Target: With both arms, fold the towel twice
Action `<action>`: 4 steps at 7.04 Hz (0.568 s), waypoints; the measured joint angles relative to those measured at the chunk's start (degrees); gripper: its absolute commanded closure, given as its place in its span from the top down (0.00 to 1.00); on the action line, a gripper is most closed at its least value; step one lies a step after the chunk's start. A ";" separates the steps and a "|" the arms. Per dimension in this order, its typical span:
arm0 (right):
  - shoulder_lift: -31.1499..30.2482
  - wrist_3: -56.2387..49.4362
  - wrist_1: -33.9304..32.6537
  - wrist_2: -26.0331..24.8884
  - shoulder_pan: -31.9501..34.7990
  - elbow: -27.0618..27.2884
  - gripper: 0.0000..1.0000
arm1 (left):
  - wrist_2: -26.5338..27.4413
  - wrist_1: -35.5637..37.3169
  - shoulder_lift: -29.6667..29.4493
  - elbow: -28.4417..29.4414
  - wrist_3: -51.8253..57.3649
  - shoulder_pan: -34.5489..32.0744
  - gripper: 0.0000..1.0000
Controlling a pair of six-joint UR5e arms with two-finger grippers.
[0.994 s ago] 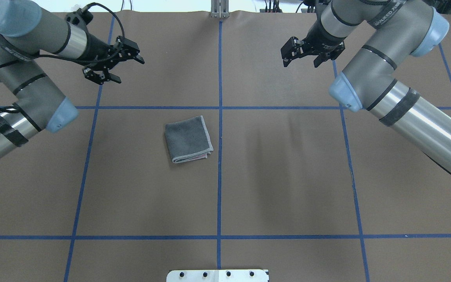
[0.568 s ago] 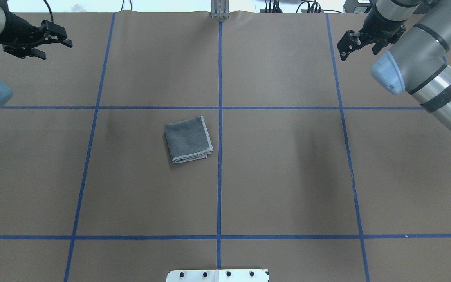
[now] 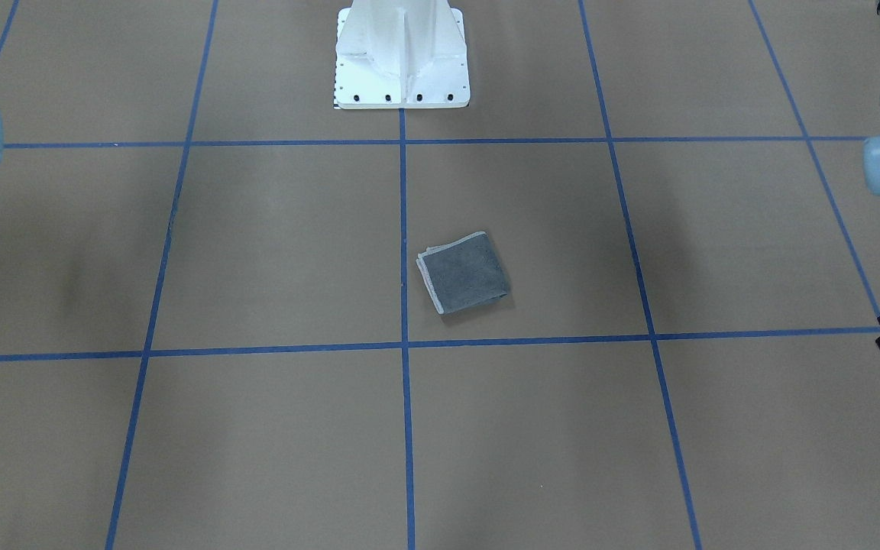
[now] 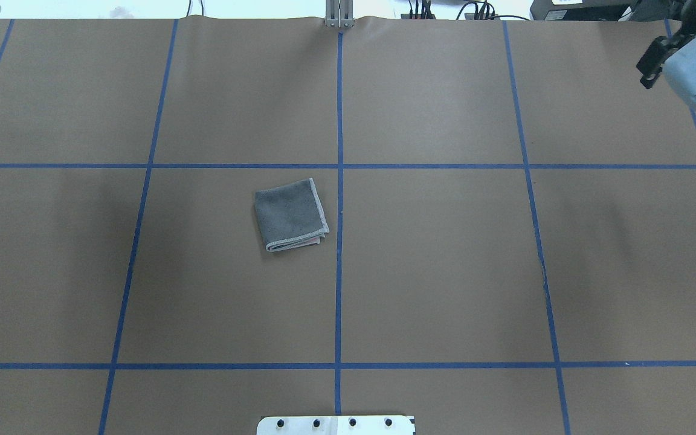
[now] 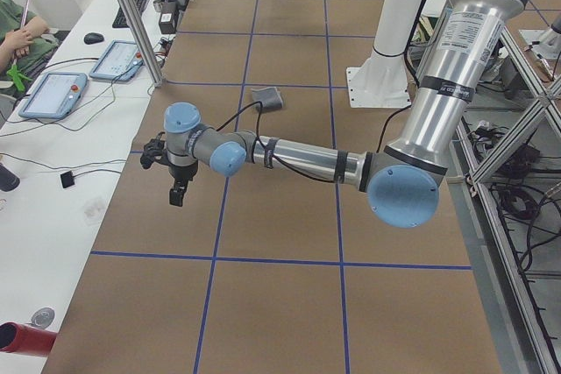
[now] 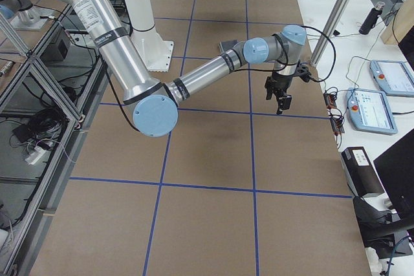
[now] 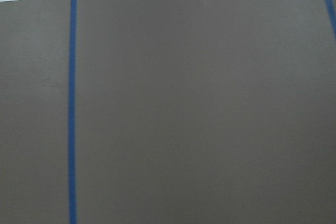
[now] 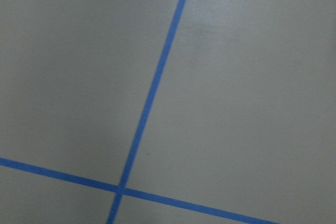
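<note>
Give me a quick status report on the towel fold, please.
Left gripper, right gripper far out either side, fingers open. Towel folded small, grey up, lying free. Nothing in the way.

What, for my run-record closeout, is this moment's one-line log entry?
towel: folded, dark grey up | left gripper: clear of towel, open | right gripper: clear of towel, open

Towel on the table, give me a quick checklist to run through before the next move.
1. Towel folded into a small square, grey side up: ok.
2. Layers stacked neatly, only a sliver of pink showing at one edge: ok.
3. Towel lies flat on the table, nothing touching it: ok.
4. Left claw well clear of the towel, out at the table's end: ok.
5. Right claw well clear, at the opposite end: ok.
6. Claws open or shut: both open.
</note>
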 measured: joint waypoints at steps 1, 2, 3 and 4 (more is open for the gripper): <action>-3.73 -4.53 -0.91 2.63 3.73 1.71 1.00 | -0.16 2.71 1.77 -0.56 8.63 -2.62 1.00; -8.52 -9.43 -0.36 7.62 8.10 2.48 1.00 | -0.47 4.49 3.85 -1.55 13.61 -4.69 1.00; -13.88 -13.47 1.92 11.95 11.38 2.74 1.00 | -1.08 4.51 6.67 -3.24 15.86 -5.79 1.00; -18.51 -15.61 5.15 12.21 12.93 2.91 1.00 | -1.69 2.88 9.30 -4.45 16.71 -6.21 1.00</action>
